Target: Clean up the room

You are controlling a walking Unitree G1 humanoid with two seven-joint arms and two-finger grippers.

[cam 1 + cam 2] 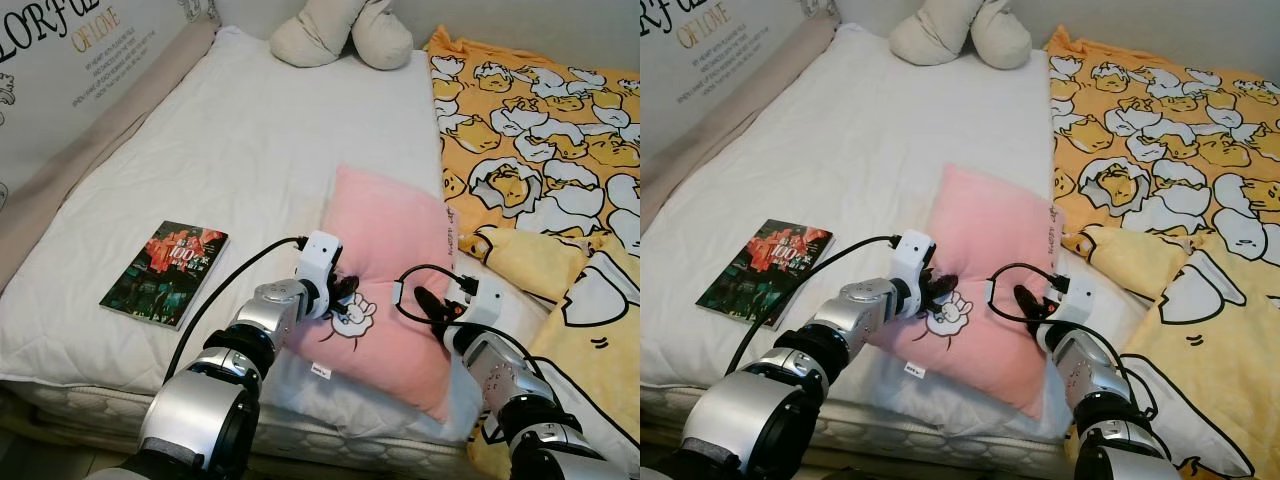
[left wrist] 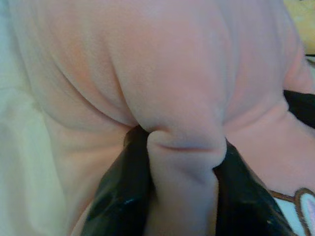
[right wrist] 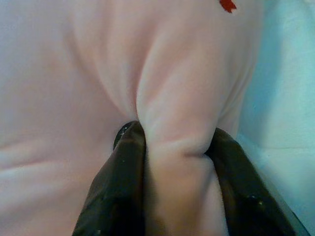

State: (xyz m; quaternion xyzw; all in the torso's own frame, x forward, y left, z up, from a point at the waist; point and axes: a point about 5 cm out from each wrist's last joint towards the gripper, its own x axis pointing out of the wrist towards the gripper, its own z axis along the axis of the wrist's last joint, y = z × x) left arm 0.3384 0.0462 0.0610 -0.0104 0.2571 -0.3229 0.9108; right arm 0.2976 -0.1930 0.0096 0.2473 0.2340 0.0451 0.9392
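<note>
Pillow (image 1: 385, 255): pink, lying on the white bed (image 1: 230, 160) near its front edge, just left of the yellow blanket (image 1: 545, 170).
Left gripper (image 1: 347, 290): at the pillow's left front edge, beside the bunny patch (image 1: 353, 317); fingers (image 2: 118, 196) pinch a fold of pink fabric between them.
Right gripper (image 1: 428, 303): at the pillow's right front edge; fingers (image 3: 118, 191) clamp another fold.
Book (image 1: 165, 273): flat on the bed, well left of the pillow.
Cushion (image 1: 340, 32): cream, at the head of the bed.
</note>
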